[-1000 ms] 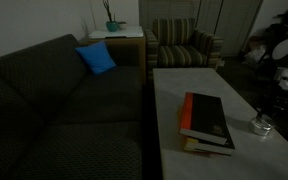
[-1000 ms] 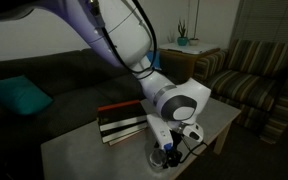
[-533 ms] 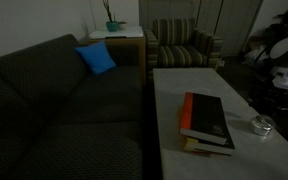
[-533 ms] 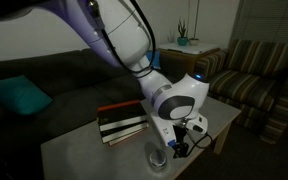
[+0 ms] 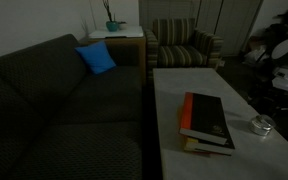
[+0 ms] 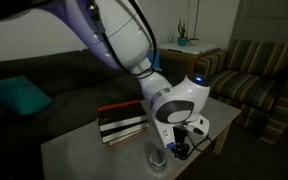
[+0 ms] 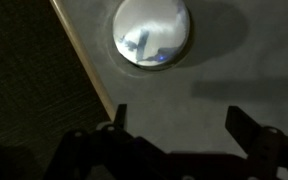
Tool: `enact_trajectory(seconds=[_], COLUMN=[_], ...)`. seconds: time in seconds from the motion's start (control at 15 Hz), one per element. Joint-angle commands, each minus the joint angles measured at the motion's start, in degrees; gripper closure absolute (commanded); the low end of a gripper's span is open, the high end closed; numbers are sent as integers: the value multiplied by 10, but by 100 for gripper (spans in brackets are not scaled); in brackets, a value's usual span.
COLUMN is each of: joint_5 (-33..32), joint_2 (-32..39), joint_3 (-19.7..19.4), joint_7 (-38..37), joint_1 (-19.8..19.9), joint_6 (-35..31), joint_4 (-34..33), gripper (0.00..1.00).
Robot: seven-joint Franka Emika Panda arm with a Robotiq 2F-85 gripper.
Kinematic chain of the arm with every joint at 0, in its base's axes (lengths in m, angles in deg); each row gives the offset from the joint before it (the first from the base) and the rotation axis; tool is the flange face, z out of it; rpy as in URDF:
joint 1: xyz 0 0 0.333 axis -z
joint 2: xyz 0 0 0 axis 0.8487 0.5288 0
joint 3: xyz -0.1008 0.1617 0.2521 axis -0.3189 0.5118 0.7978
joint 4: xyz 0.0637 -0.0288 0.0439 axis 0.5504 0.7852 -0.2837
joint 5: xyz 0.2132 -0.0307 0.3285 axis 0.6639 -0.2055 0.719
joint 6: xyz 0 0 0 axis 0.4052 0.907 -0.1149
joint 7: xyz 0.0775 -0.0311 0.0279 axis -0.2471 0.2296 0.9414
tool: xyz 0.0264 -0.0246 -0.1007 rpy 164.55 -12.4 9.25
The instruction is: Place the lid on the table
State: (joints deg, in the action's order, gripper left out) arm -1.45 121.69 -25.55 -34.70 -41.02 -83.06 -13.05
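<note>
Spotted the lid (image 7: 152, 32) lying flat on the desk (image 7: 234, 70) in the wrist view, close to the desk's edge, with something dark past that edge. Can make out a bit of reflection in its shiny top. Got the hand (image 7: 179, 118) spread wide lower down in that view and gripping nothing, fingers (image 7: 118, 118) clear of the lid and not around it. No contact as far as can be told.

Same story in an exterior view: seeing the lid (image 6: 157, 158) down on the pale desk (image 6: 74, 150) with the hand (image 6: 184, 148) hanging just beside it, a touch higher. Can't really make out the fingers there, too dark and small. Also spotted the books (image 6: 122, 120) stacked behind the lid, near but apart from it.

Checked an exterior view too: found the lid (image 5: 261, 125) out by the desk (image 5: 184, 80) edge, near the red-and-black books (image 5: 206, 122) and not touching them. Pretty dim over there, so can't tell much about the arm at the frame's edge.

Rest of the room, for what it's worth: dark sofa (image 5: 54, 100) along the desk with a blue cushion (image 5: 96, 58) on it, striped armchair (image 5: 184, 45) at the far end, and a plant (image 5: 112, 20) on a side table (image 5: 119, 35) in the corner between them.
</note>
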Motion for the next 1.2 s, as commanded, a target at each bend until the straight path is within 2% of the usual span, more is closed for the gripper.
enact_trajectory(seconds=[0.0,0.73,1.13], joint_5=[22,23,24], joint_2=[0,1,1], joint_3=[4,-9,-32], joint_7=[-7,-60,-123], joint_1=[14,-11,-20], joint_6=[-8,15,77], joint_4=[22,37,37], gripper=[0,0,0])
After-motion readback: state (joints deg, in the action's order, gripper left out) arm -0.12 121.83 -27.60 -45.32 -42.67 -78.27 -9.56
